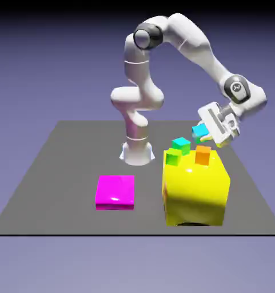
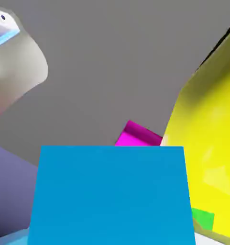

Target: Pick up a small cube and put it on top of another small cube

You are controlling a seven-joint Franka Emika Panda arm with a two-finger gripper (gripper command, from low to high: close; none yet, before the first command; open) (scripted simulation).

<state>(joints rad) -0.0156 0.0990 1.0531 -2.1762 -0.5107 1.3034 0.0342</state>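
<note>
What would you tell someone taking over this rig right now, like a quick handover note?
Gripper: shut on the bright-blue cube, held up off the table.
Other small cubes: teal-green, lime green and orange, all by the top of the yellow block.
Done: one small cube picked up.
Left: set it on top of another small cube, then let go. Which one is meant, the pictures don't settle.

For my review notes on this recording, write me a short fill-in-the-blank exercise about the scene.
The gripper holds a small cube coloured ____. The large block under the orange cube is ____. The flat block on the exterior view's left is ____. The robot's arm is ____.

Missing words: blue; yellow; magenta; white.
</note>
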